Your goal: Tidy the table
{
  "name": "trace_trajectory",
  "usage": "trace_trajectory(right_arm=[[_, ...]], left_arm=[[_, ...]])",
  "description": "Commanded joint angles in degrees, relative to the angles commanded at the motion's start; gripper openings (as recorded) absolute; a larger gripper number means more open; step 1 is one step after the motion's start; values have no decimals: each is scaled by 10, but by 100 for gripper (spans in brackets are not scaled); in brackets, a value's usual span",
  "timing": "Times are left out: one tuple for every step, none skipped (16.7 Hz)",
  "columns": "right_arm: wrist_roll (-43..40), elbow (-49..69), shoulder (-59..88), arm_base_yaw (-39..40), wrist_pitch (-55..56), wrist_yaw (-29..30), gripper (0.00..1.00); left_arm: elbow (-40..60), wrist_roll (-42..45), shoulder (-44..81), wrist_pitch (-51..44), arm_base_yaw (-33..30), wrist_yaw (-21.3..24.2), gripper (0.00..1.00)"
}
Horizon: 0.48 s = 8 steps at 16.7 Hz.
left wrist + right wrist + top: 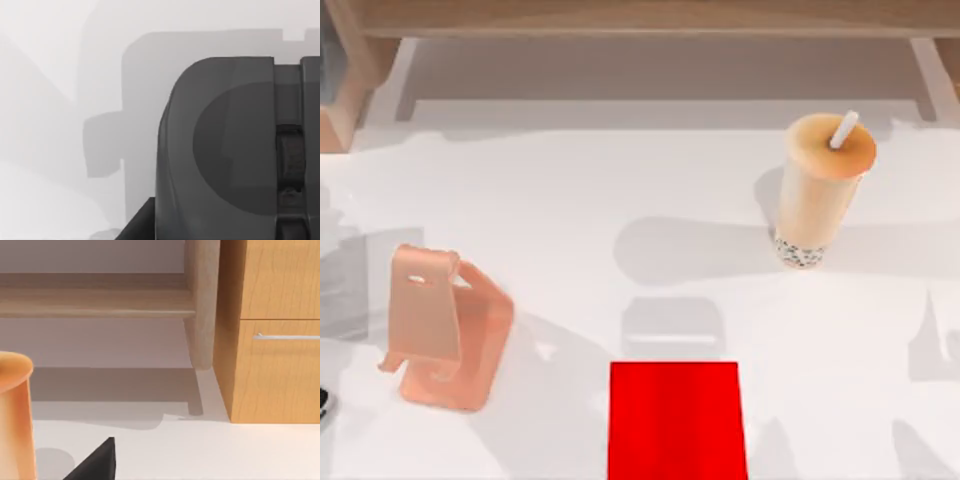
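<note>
- Table [620, 200]: broad, flat, plain white top, smooth and matte. It spans the whole top view from left to right and runs from the near edge to the wooden shelf [640, 20] at the far side. Soft grey shadows lie across it.
- Phone stand [445, 325]: salmon-pink, upright, on the near left of the table.
- Mat [677, 420]: red rectangle, flat, at the near edge, about centre. Well apart from the stand.
- Cup [820, 190]: orange-tan milk tea with dark pearls at the bottom and a white straw [843, 130] through the lid, upright on the far right of the table.
- Right wrist view: the cup's side [15, 415] in front, the shelf's rail and leg [200, 305] behind it, and a wooden drawer unit [275, 330] with a metal handle [287, 336] beside the leg.
- Left wrist view: dark grey housing of my left arm [235, 150] over white table [45, 60].
- I cannot tell whether my left or right fingers are spread or pressed together.
</note>
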Motion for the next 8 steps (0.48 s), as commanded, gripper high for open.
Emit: trace_trajectory(right_arm=[[0, 0, 0, 0, 0, 0, 100], [0, 0, 0, 0, 0, 0, 100], [0, 0, 0, 0, 0, 0, 100], [0, 0, 0, 0, 0, 0, 100], [0, 0, 0, 0, 0, 0, 100], [0, 0, 0, 0, 0, 0, 100], [0, 0, 0, 0, 0, 0, 100], [0, 0, 0, 0, 0, 0, 100]], left_arm=[[2, 0, 0, -2, 0, 0, 0], [8, -1, -2, -9, 1, 0, 0], [19, -2, -6, -23, 1, 0, 0], [33, -2, -12, -43, 1, 0, 0], [49, -2, -19, -67, 0, -1, 0], [66, -2, -28, -95, 0, -1, 0], [83, -2, -36, -124, -1, -1, 0], [99, -2, -45, -152, -1, -1, 0]])
